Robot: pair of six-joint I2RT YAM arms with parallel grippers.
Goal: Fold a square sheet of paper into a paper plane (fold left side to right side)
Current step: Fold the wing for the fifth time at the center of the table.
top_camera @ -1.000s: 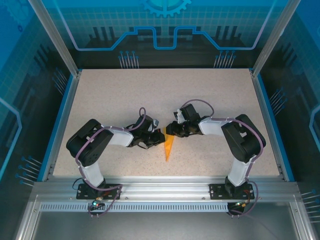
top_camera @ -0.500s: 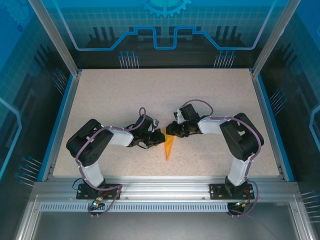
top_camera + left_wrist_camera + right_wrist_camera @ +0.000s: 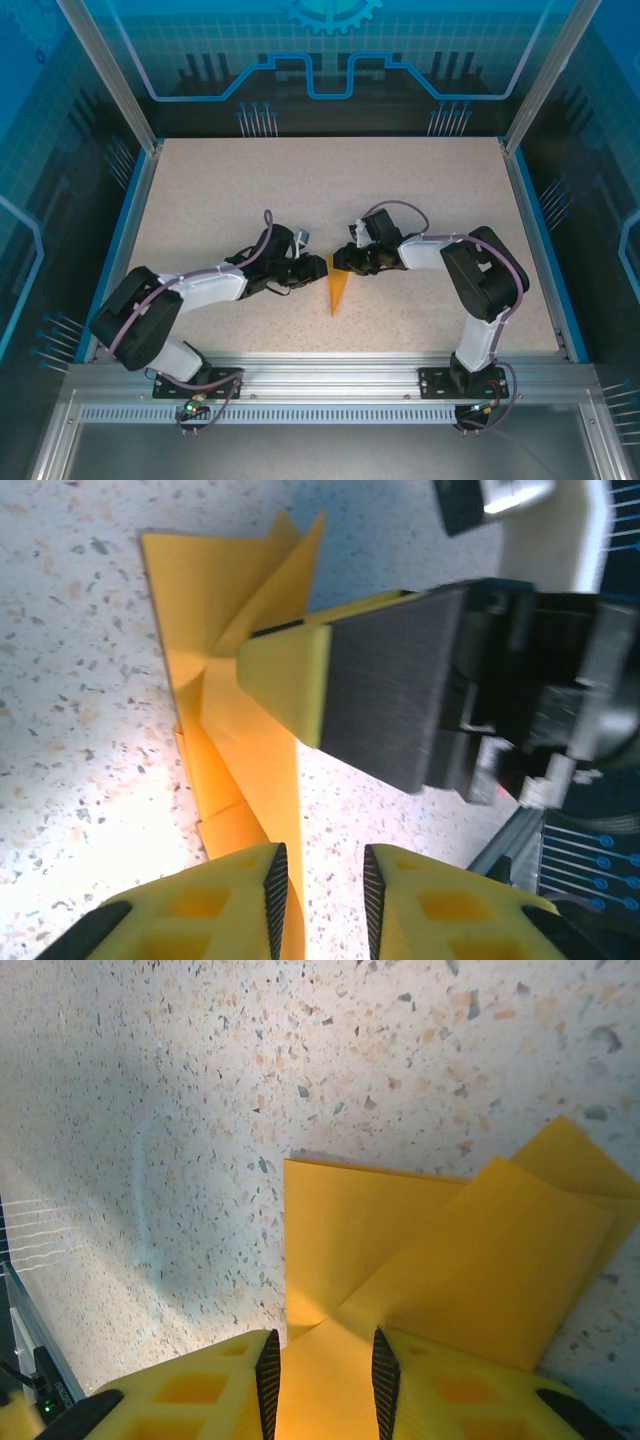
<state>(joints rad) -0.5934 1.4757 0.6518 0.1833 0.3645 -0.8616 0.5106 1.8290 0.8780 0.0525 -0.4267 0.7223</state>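
The orange paper plane lies on the table's middle as a narrow dart, point toward the near edge. Its wide far end has loose flaps standing up. My right gripper rests on that far end from the right, jaws a little apart, the paper lying under and between its fingers. One right fingertip presses on the folds in the left wrist view. My left gripper hovers just left of the plane, open, with the paper's edge beside one finger and bare table in its gap.
The speckled tabletop is bounded by a blue rim and clear enclosure walls. Both arm bases stand on the aluminium rail at the near edge.
My left gripper has opened and let go of the paper; its arm has raised it and stretched out from the left. The right arm and the plane have stayed put.
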